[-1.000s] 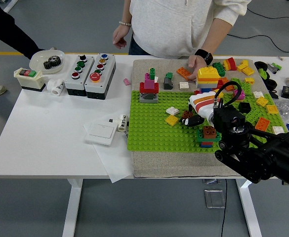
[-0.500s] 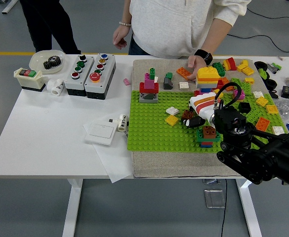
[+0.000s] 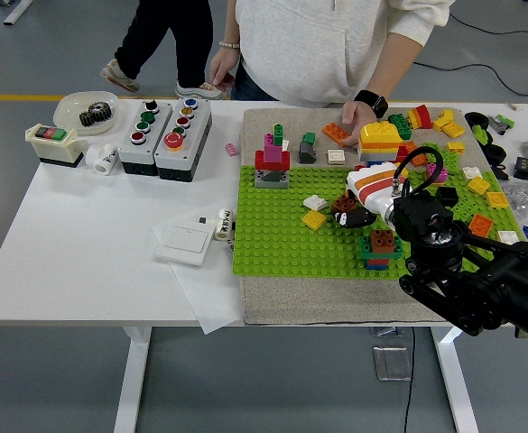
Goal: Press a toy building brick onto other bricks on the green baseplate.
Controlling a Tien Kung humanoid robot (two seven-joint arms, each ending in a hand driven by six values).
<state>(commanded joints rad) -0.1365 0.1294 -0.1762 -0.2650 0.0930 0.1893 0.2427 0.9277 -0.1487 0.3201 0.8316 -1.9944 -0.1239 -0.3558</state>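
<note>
Gripping a brown brick, right hand's fingers curl shut.

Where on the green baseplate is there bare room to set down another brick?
The green baseplate is bare across its near-left part, below the red and magenta tower and left of the brown-topped stack. The right side is crowded: loose bricks, the right hand and its arm.

bright, even light; sharp focus
</note>
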